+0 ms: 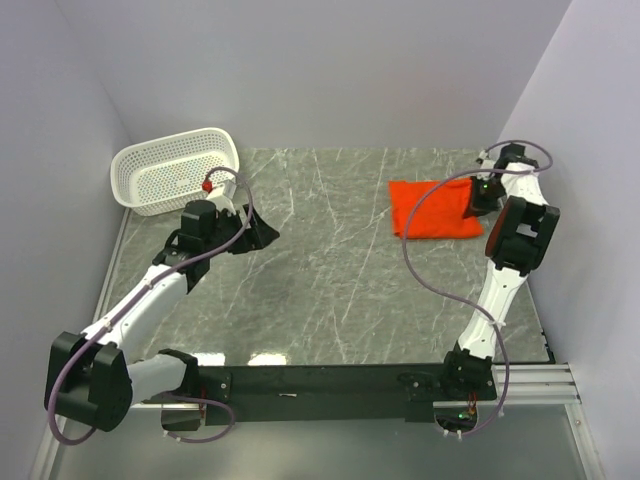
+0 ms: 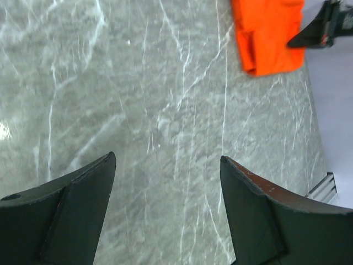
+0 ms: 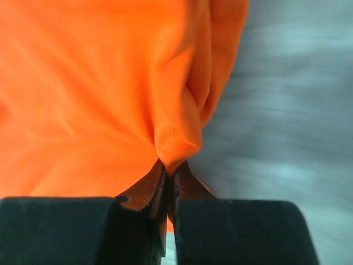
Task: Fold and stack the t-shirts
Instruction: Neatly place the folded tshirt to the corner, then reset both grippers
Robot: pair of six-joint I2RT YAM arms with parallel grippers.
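Observation:
A bright orange-red t-shirt (image 1: 434, 209) lies folded into a rough rectangle on the marble table at the back right. My right gripper (image 1: 476, 200) sits at its right edge, shut on a pinched fold of the cloth (image 3: 176, 138); the right wrist view shows the fabric bunched between the closed fingertips (image 3: 187, 185). My left gripper (image 1: 268, 234) hovers over the left-centre of the table, open, with only bare marble between its fingers (image 2: 94, 182). In the left wrist view the t-shirt (image 2: 267, 36) shows far off at the top right.
A white perforated basket (image 1: 175, 170) stands at the back left corner, just behind the left arm. Lilac walls close in the table on the left, back and right. The right arm's cable (image 1: 420, 250) loops over the marble below the shirt.

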